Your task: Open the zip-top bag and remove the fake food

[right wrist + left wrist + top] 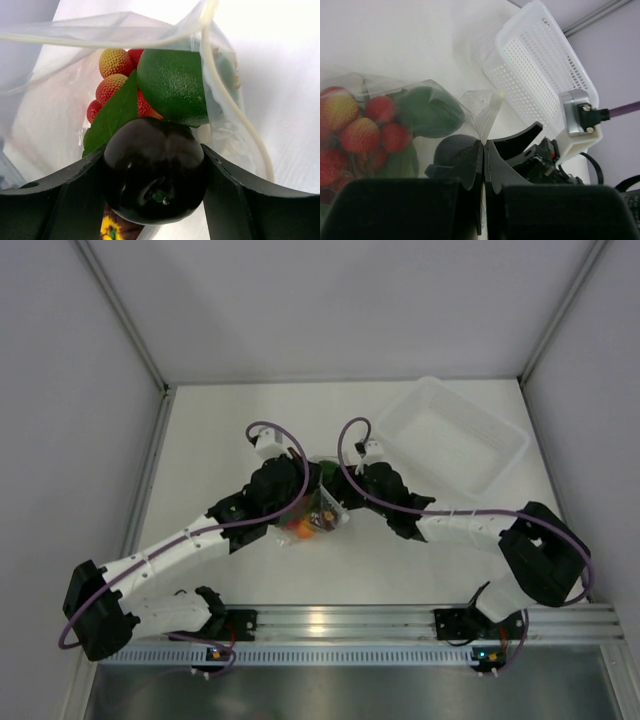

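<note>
Two arms, meeting at the middle of the surface [230, 430], one on each side of the bag [320, 515].

Left end effector [484, 147]: fully closed, pinching a thin flap at the bag's mouth. Fingers [465, 162] flush against each other, with only the plastic between them. Flap upright above the pinch, clear and creased into a fold.

Right end effector [155, 170]: clamped on the maroon piece [155, 187], one finger against each flank. Piece round, glossy and nearly black, with a small green stem mark facing the wrist camera. Held at the bag's mouth, in front of the other food [120, 64]. Inside or outside the rim: cannot tell.

Bag: on the surface between the two end effectors, mouth open and turned toward the right arm. Zip rim seen in the right wrist view as a pale bead arching over the contents and running down the right side.

Food inside the bag:
- green piece [175, 85]: large, pebbled skin, directly behind the maroon piece.
- red pieces [111, 89]: clustered left of the green piece, one tinged yellow.
- leaf [112, 120]: dark green, lying across the reds and reaching down to the maroon piece.
- orange pieces [300, 527]: showing through the plastic in the top view, at the near end of the bag.

Tub [450, 440]: white, perforated walls, on the surface to the right rear of the bag, apart from it and set at an angle.
</note>
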Motion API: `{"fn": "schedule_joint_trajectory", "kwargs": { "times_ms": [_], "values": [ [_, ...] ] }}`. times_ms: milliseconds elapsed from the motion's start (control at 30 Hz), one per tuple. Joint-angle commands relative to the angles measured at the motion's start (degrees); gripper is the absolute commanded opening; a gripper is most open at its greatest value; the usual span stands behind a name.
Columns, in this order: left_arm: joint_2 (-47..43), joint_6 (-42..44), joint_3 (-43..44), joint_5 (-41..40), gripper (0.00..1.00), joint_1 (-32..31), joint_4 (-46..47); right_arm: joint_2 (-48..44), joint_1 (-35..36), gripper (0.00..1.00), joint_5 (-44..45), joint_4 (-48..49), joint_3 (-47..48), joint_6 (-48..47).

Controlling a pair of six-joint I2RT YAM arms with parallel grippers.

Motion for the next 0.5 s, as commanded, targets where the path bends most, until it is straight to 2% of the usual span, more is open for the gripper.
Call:
{"fn": "schedule_joint_trajectory", "kwargs": {
  "times_ms": [0, 467],
  "values": [
    [-0.96, 1.35, -0.19, -3.35, 0.00, -0.09, 2.85, -4.55, -0.11, 0.48, 2.64, 0.09, -0.24, -2.11],
    [-1.23, 1.61, -0.89, -6.34, 0.00, 0.43, -0.14, -19.31, -1.77, 0.46, 10.65, -14.77, 1.86, -9.84]
  ]
}}
